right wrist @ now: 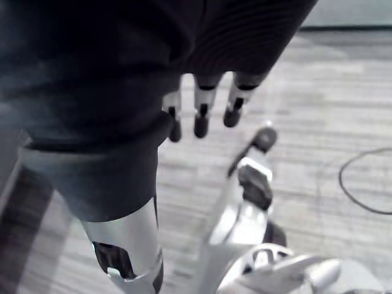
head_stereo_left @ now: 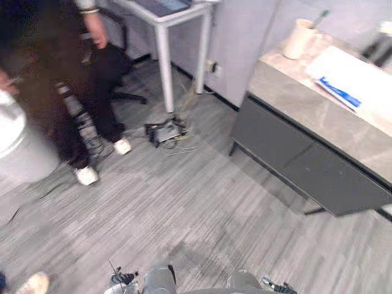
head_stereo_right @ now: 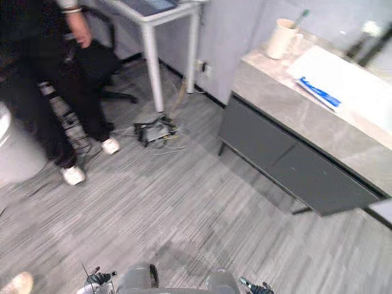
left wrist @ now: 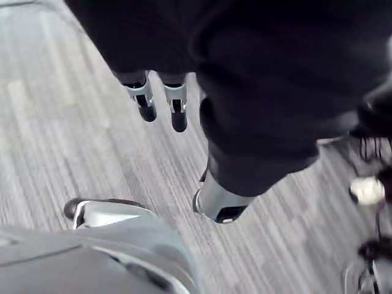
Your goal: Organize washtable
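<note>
The washtable (head_stereo_left: 306, 110) stands at the right: a grey stone top on a dark cabinet. At its far end sits a cream cup (head_stereo_left: 299, 38) holding a toothbrush (head_stereo_left: 321, 18). Beside the cup is a white sink basin (head_stereo_left: 361, 73), and a blue tube (head_stereo_left: 339, 93) rests by its near edge. My left hand (left wrist: 176, 104) hangs over the wood floor with straight fingers and holds nothing. My right hand (right wrist: 202, 113) hangs the same way, fingers straight and empty. Both hands are well away from the washtable.
A person (head_stereo_left: 61, 92) in dark clothes and white shoes stands at the left, next to a pale grey bin (head_stereo_left: 21, 150). A white table (head_stereo_left: 164, 67) is at the back, with a power strip and cables (head_stereo_left: 164, 131) at its foot. Open floor lies before the cabinet.
</note>
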### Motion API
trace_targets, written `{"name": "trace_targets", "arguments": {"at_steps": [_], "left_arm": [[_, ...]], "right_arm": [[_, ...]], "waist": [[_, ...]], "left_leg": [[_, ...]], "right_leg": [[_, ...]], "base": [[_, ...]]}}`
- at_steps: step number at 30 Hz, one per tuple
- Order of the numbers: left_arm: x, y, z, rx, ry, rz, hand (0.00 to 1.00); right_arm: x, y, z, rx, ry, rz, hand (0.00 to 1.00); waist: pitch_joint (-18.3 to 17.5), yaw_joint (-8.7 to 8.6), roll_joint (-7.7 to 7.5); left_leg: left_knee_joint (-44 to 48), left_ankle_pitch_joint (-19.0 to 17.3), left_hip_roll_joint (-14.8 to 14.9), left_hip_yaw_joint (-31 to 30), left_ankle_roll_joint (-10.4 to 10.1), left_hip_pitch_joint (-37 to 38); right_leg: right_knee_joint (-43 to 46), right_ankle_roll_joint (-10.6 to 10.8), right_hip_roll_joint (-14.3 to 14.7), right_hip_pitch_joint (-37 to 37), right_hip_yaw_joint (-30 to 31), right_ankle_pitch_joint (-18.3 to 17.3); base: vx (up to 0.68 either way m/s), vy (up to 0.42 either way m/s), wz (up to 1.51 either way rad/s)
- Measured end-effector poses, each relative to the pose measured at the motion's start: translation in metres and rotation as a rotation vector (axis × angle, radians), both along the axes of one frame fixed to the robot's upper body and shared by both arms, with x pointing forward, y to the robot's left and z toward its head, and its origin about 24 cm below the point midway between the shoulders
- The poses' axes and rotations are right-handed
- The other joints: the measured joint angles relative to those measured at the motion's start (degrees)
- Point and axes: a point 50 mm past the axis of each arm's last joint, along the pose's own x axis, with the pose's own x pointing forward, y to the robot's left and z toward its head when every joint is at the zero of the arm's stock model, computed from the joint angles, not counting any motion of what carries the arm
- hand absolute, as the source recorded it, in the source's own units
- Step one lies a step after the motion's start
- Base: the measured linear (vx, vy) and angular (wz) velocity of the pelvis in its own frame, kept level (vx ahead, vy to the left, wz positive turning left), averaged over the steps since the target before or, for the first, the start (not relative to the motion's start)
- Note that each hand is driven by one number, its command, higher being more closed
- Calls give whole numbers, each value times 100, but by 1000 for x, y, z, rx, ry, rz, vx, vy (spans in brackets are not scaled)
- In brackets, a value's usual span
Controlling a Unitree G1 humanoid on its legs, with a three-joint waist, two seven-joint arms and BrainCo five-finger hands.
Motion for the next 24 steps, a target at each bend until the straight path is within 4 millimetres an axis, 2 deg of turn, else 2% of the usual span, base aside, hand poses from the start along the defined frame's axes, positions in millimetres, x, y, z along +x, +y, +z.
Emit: {"name": "trace_targets", "arguments": {"at_steps": [1, 2, 3, 4, 6, 7, 8, 9, 10, 11, 12, 13, 14, 15, 17, 18, 19, 20, 21, 22, 23, 24], "left_arm": [[6, -6, 0, -3, -7, -41, 0], [8, -8, 0, -3, -9, -53, 0], [26, -16, 3, -6, -47, -98, 0], [41, -19, 7, -6, -85, -108, 0], [57, -22, 13, -9, -130, -116, 0], [70, -29, 16, -22, -159, -126, 0], [73, -33, 17, -30, -168, -128, 0], [75, -37, 17, -41, -172, -130, 0], [73, -40, 15, -49, -164, -130, 0], [63, -44, 11, -66, -140, -118, 0], [62, -51, 9, -88, -135, -115, 0], [60, -55, 7, -101, -130, -111, 0], [58, -59, 6, -114, -122, -109, 0], [55, -61, 5, -121, -116, -104, 0], [51, -62, 3, -135, -115, -65, 0], [49, -64, 3, -147, -120, -39, 0], [46, -62, 3, -150, -122, -18, 0], [45, -58, 4, -144, -131, 6, 0], [43, -55, 4, -144, -142, 49, 0], [41, -51, 5, -140, -152, 88, 0], [40, -50, 4, -139, -150, 100, 0], [37, -47, 4, -134, -152, 123, 0]], "right_arm": [[-2, -1, 1, -3, -10, -13, 0], [-2, -2, 2, -9, -19, -17, 0], [0, -7, 4, -22, -47, -38, 0], [0, -9, 5, -25, -55, -59, 0], [6, -9, 6, -30, -68, -71, 0], [9, -12, 7, -35, -79, -85, 0], [8, -13, 7, -40, -78, -82, 0], [8, -15, 7, -44, -73, -74, 0], [6, -12, 6, -41, -60, -64, 0], [2, -7, 4, -30, -37, -74, 0], [8, -14, 6, -47, -50, -73, 0], [10, -16, 7, -53, -56, -72, 0], [13, -20, 10, -69, -75, -75, 0], [15, -20, 11, -70, -83, -74, 0], [19, -17, 12, -75, -92, -54, 0], [21, -18, 13, -88, -93, -25, 0], [23, -19, 14, -100, -99, -1, 0], [25, -19, 15, -102, -107, 5, 0], [30, -17, 16, -104, -119, 29, 0], [31, -17, 17, -107, -118, 40, 0], [32, -17, 17, -107, -119, 43, 0], [33, -17, 17, -106, -120, 43, 0]], "waist": [[38, -45, 146], [36, -49, 190], [65, -153, 330], [96, -239, 356], [245, -291, 382], [374, -297, 464], [437, -293, 513], [515, -295, 548], [508, -284, 468], [577, -253, 295], [648, -240, 512], [668, -273, 588], [691, -251, 631], [697, -221, 635], [703, -120, 653], [711, -71, 623], [697, 12, 566], [679, 49, 533], [669, 127, 514], [657, 219, 506], [663, 256, 535], [652, 348, 542]], "left_leg": [[-556, 82, -10, 391, 16, 557], [-650, 91, -12, 465, 16, 652], [-1015, 108, -119, 784, 4, 997], [-1223, 107, -238, 972, 3, 1167], [-1402, 105, -330, 1172, 0, 1392], [-1500, 104, -340, 1224, -3, 1570], [-1556, 104, -340, 1254, -3, 1679], [-1616, 104, -355, 1255, -3, 1837], [-1652, 134, -512, 1256, -62, 2011], [-1752, 217, -764, 1265, -386, 2467], [-1721, 265, -658, 1303, -489, 2552], [-1615, 414, -598, 1328, -743, 2555], [-1141, 779, -493, 1276, -895, 2499], [-449, 1110, -313, 1134, -854, 2330], [1486, 1122, 216, 658, -724, 1760], [2597, 1122, 410, 301, -716, 1356], [3329, 1120, 488, 47, -717, 909], [3554, 1107, 499, -33, -688, 688], [3824, 1016, 520, -151, -524, 278], [3956, 896, 536, -180, -327, -121], [3966, 843, 606, -191, -246, -334], [3810, 709, 644, -205, -80, -668]], "right_leg": [[502, -11, 271, -336, -670, -359], [562, -15, 319, -422, -816, -430], [663, -115, 410, -822, -1570, -702], [436, -298, 394, -1086, -2101, -831], [-75, -452, 410, -1296, -2752, -1002], [-858, -522, 451, -1417, -3358, -996], [-1257, -639, 451, -1407, -3627, -921], [-1968, -855, 440, -1363, -4076, -732], [-3115, -1012, 337, -1183, -4760, -258], [-3682, -2243, 149, -841, -5293, 569], [-3411, -2125, 242, -853, -5280, 359], [-3219, -2162, 237, -874, -5256, 88], [-2880, -2069, 223, -852, -5153, -243], [-2823, -2017, 276, -684, -5067, -447], [-3046, -1941, 533, -36, -4914, -613], [-3229, -1944, 665, 394, -4759, -614], [-3340, -1950, 718, 731, -4585, -619], [-3409, -1950, 749, 865, -4471, -621], [-3629, -1893, 831, 1154, -4228, -651], [-3895, -1735, 904, 1406, -3900, -746], [-3970, -1727, 957, 1465, -3779, -742], [-4021, -1698, 989, 1567, -3511, -745]], "base": [[234, 246, -145], [270, 252, -118], [327, 249, -90], [346, 239, -93], [398, 180, -62], [533, 156, -53], [473, 103, -43], [506, 70, -31], [701, 41, -36], [702, 41, -46], [604, 52, -34], [457, 35, -34], [464, 4, -26], [571, -47, -36], [546, -54, -34], [487, -37, -49], [361, -15, -57], [332, 8, -80], [316, 35, -100], [308, 44, -109], [315, 115, -114], [297, 146, -111]]}}
